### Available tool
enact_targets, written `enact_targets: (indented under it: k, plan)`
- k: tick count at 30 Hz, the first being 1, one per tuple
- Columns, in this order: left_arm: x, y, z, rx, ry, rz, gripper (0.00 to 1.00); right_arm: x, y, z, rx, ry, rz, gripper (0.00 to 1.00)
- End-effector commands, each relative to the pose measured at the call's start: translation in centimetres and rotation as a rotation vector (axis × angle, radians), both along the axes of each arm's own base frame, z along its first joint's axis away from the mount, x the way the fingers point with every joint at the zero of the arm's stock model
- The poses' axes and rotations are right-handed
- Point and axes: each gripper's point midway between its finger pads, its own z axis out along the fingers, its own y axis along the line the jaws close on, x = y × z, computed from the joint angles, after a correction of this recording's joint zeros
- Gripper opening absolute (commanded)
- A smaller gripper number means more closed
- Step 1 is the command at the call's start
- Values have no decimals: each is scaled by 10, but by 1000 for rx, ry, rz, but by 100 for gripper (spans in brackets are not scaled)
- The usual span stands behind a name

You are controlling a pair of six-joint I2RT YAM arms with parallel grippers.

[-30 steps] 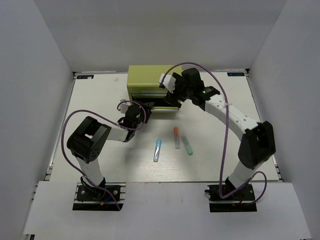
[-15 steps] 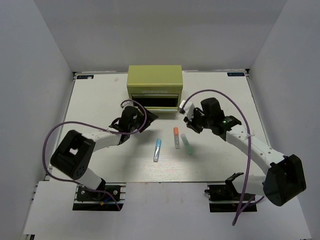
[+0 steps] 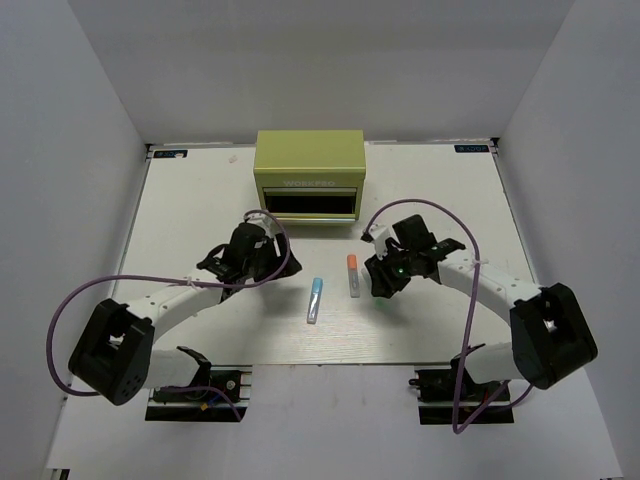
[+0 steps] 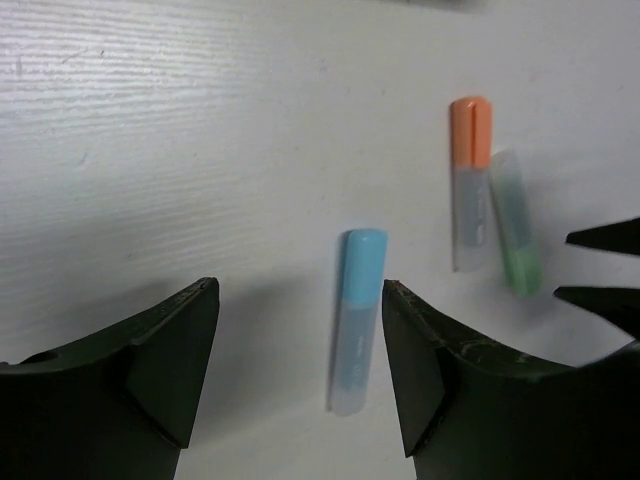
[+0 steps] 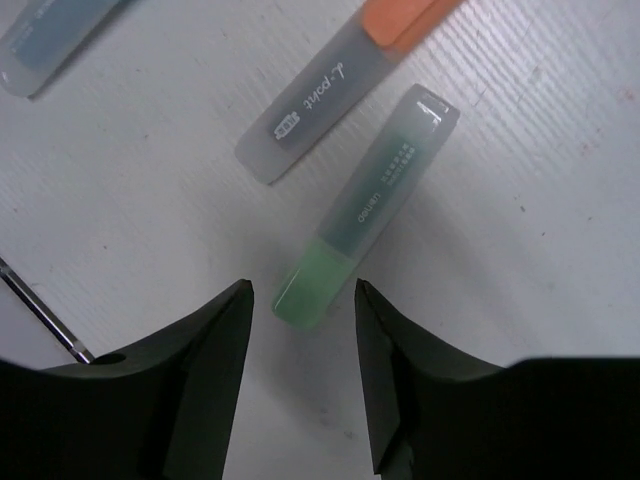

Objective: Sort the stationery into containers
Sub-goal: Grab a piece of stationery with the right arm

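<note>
Right gripper came down from the tool chest.
Jaws stood apart, mint green marker tip between them, lower centre.

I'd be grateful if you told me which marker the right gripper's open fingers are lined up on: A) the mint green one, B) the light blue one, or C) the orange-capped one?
A: in the right wrist view, the green end of the mint green marker sits at the mouth of the open right gripper, not yet clamped.

Three markers lie (side by side) before the chest.
</note>
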Motion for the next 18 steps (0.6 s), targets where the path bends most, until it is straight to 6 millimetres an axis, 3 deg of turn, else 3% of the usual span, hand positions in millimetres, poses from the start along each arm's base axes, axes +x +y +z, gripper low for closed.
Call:
enact_targets:
  k: [1, 3, 7, 13, 15, 17, 18]
  plan:
    - [-12, 8, 3, 113, -11, -108, 76, 6, 4, -9, -5, 25, -74, 53]
    - [-12, 11, 3, 144, -13, -107, 76, 19, 2, -13, -42, -2, -104, 53]
    - [-6, 24, 10, 248, -41, -62, 76, 26, 3, -23, -80, -13, -125, 53]
    - [-5, 56, 4, 448, 6, 22, 80, 23, -3, -41, -147, -22, -129, 54]
    - [-7, 68, 1, 493, 37, 74, 86, 24, -2, -40, -151, -31, -127, 44]
    - [-9, 70, -2, 495, 57, 100, 96, 23, -2, -41, -158, -30, -109, 28]
    - [-10, 68, -3, 486, 62, 92, 96, 22, -3, -41, -158, -26, -110, 24]
